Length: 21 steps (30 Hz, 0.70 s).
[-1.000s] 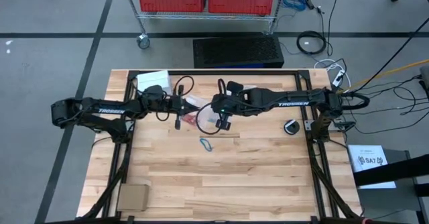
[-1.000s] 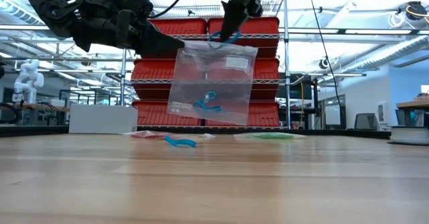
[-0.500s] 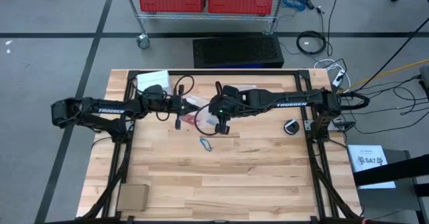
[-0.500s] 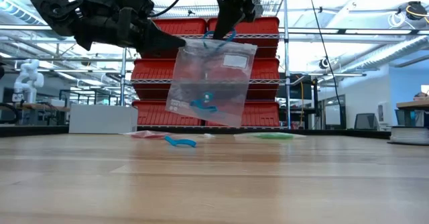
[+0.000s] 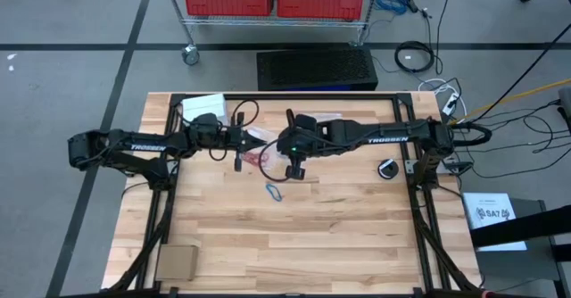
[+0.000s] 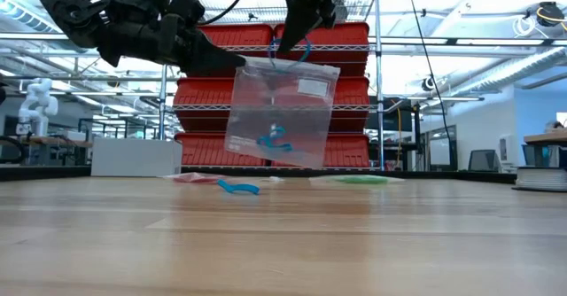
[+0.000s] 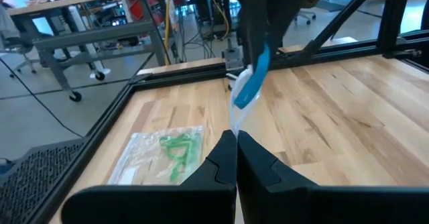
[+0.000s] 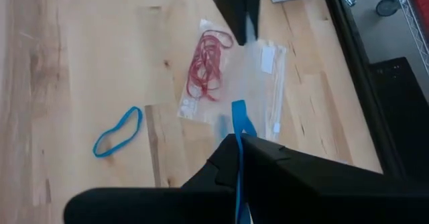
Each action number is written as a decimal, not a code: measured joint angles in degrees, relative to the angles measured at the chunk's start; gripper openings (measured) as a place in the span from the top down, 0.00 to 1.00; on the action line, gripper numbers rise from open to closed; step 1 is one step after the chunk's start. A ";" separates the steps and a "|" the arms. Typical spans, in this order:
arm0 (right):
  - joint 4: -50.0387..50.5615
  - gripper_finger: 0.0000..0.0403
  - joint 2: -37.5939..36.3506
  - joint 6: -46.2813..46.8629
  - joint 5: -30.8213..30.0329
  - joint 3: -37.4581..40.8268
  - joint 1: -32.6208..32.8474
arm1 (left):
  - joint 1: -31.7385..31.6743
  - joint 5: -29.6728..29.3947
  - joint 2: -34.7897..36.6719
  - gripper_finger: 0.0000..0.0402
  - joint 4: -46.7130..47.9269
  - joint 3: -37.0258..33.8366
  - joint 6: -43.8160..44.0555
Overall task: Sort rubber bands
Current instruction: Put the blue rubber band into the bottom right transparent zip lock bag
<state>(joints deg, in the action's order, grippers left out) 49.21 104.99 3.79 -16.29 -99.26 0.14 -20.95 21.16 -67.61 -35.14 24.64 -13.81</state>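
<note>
Above the middle of the wooden surface point(image 5: 294, 235), the left hand point(image 6: 232, 58) is pinched shut on the upper corner of a clear plastic bag point(image 6: 279, 110), which hangs free of the surface. A few thin blue rubber bands point(image 6: 273, 139) lie curled in a small tangle near the bag's bottom.

The right hand point(image 6: 288, 43) comes down just above the bag's mouth, its fingers closed on another blue rubber band point(image 8: 238, 133), a flat bright-blue strip that dangles from the fingertips as a loop at the bag's top edge.

One more blue band point(image 5: 275, 192) lies loose on the surface as a flattened oval, a little nearer the front edge than the two hands.

A second clear bag point(image 8: 228, 83) lies flat on the surface under the hands and holds a bunch of thin red bands point(image 8: 208, 66) in overlapping loops. A third clear bag point(image 7: 157, 157), also lying flat on the surface, holds green bands point(image 7: 177, 153) heaped together.
</note>
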 joint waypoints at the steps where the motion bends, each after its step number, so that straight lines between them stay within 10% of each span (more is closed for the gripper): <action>1: 0.00 1.00 0.00 -0.11 -0.04 0.00 -0.17 | -0.02 0.05 0.00 1.00 0.02 0.00 0.01; 21: 0.85 1.00 0.00 -0.61 1.68 0.02 -2.01 | -0.02 1.08 0.00 1.00 -0.07 -0.02 0.01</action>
<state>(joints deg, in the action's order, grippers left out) 50.06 104.99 3.18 -14.61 -99.24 -1.87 -20.97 22.24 -67.61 -35.20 24.62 -13.81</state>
